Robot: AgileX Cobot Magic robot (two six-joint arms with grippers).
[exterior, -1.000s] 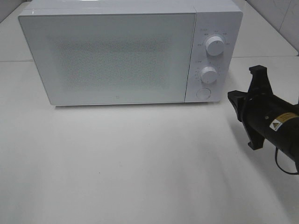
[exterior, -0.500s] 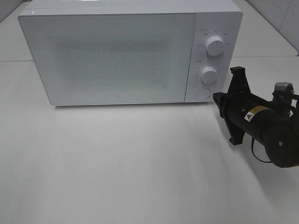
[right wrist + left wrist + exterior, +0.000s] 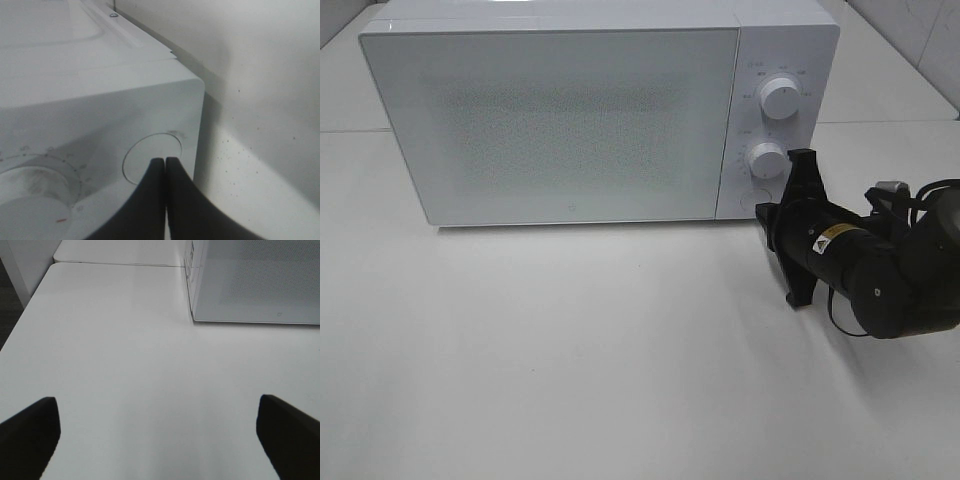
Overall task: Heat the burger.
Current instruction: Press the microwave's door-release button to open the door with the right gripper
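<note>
A white microwave (image 3: 560,120) stands at the far side of the white counter (image 3: 570,350). Its speckled, frosted door (image 3: 555,115) is closed and takes up most of the front. The control panel runs down the microwave's right side, with an upper knob (image 3: 779,98), a lower knob (image 3: 767,160) beneath it, and a round button (image 3: 145,150) at the bottom.

The black right arm (image 3: 880,270) reaches in from the right, lying low over the counter and pointing left at the panel's lower corner. In the wrist view, the right pincer (image 3: 164,162) has its two dark fingers pressed together with only a hairline seam between them, and nothing is held in it. The paired tips sit at the near edge of the round button. They look to be on it or just off it, and I cannot tell from here whether they actually press it.

The left pincer (image 3: 156,407) is spread wide, its fingers (image 3: 30,435) far apart and empty. It hangs above bare counter to the left of the microwave, whose left front corner shows further off.

The burger is not visible in any view. The frosted door shows nothing behind it, so I cannot tell whether the burger is inside.
</note>
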